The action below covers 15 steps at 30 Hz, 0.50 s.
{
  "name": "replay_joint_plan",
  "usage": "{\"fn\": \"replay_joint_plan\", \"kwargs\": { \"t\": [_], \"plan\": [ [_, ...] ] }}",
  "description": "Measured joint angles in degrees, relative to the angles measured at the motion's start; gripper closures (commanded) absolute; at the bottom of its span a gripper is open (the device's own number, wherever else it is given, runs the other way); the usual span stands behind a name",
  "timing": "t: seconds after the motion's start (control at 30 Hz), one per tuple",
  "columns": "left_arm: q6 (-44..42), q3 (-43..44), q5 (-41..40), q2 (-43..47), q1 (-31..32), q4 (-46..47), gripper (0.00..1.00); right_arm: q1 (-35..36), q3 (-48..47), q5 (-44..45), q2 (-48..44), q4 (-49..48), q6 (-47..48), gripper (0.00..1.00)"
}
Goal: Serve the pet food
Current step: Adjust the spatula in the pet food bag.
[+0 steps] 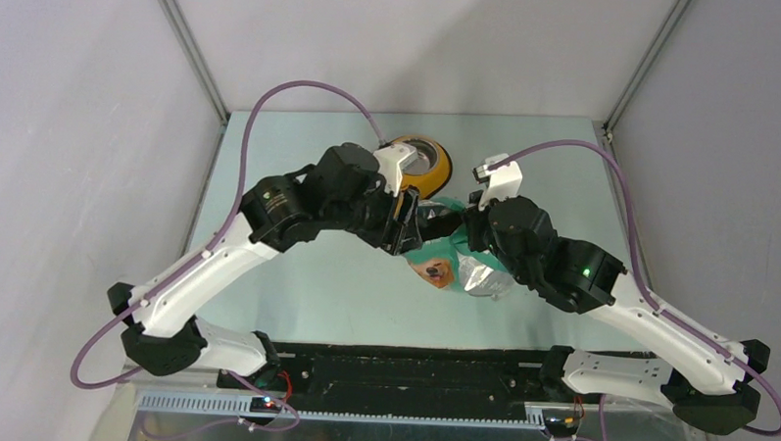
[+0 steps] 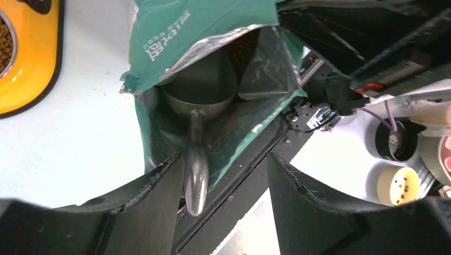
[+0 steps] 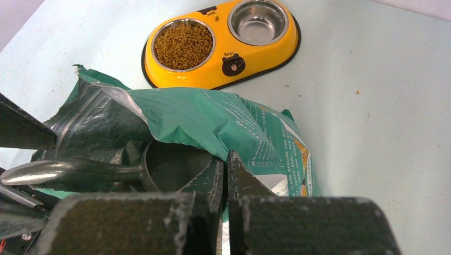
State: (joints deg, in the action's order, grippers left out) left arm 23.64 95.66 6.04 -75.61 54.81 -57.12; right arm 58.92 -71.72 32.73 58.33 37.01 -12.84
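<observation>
Two findings: left fingers [image 2: 151,212] parted astride scoop handle [image 2: 195,178], axis six-to-twelve, pet food [image 2: 245,53] at twelve; right fingers [image 3: 208,187] clenched on bag [image 3: 234,125].

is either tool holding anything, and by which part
The right tool is shut, apparently pinching the bag by its rim. The left tool straddles the scoop handle, jaws open, holding nothing.

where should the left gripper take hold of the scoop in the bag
By the handle: it pokes out of the bag mouth toward the left gripper, while the bowl sits inside. Come in from the mouth side, fingers straddling the narrow handle.
</observation>
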Motion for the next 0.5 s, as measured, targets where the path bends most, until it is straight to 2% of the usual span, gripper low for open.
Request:
{"fn": "replay_joint_plan", "kwargs": {
  "t": [0.3,0.5],
  "plan": [
    [0.87,1.42,-5.22,-3.91,-0.09,-3.89,0.41,0.17,-0.02,0.04,0.00,0.15,-0.11,1.00],
    [0.87,2.78,-4.74,-5.70,-0.09,-5.03,0.44,0.17,-0.04,0.48,0.00,0.24,-0.15,1.00]
  ]
}}
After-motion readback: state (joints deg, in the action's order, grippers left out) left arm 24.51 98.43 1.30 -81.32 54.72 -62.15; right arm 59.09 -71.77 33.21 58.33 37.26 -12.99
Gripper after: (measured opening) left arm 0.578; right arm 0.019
